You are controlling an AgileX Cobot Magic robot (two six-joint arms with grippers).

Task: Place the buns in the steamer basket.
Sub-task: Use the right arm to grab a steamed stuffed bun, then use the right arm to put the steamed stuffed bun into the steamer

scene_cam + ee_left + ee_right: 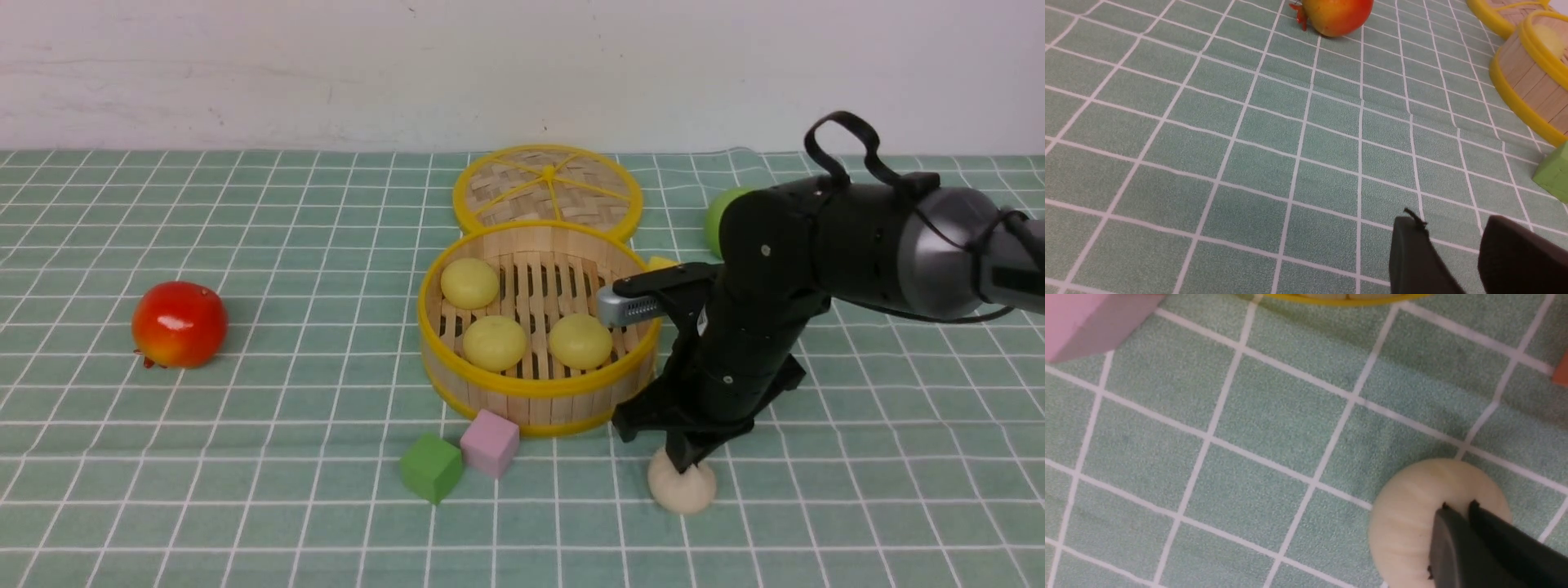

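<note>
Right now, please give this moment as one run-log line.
phase: grasp | right gripper: shut on cream bun, on tablecloth | left gripper: open, empty | steamer basket: three yellow buns inside

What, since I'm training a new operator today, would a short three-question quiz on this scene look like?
1. How many buns lie in the steamer basket?
2. True or false: the lid sits on the basket.
3. The right tool is shut on: A green cube, B cream bun, C red fruit.
Key: 1. Three. 2. False; it lies behind the basket. 3. B.
</note>
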